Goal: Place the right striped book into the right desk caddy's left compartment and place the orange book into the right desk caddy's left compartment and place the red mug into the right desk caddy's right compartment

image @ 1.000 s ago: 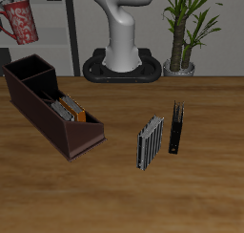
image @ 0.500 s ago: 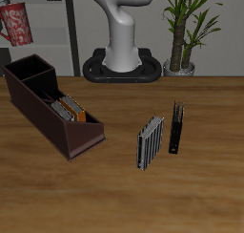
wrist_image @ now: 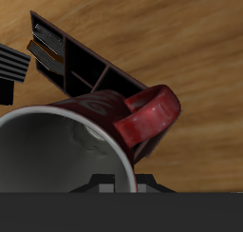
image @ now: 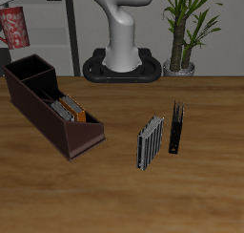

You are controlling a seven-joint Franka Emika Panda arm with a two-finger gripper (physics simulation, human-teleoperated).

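The claw is gripping the mug by its rim, holding it high above the table behind the caddy. The mug's handle is pointing sideways, with the caddy showing below it.

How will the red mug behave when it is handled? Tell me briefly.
The red mug looks rigid, so it likely won't deform under a grip. Its shiny wall may be somewhat slippery. The loop handle sits on one side, so the mug could hang slightly off balance. Laid on its round side, it would probably roll.
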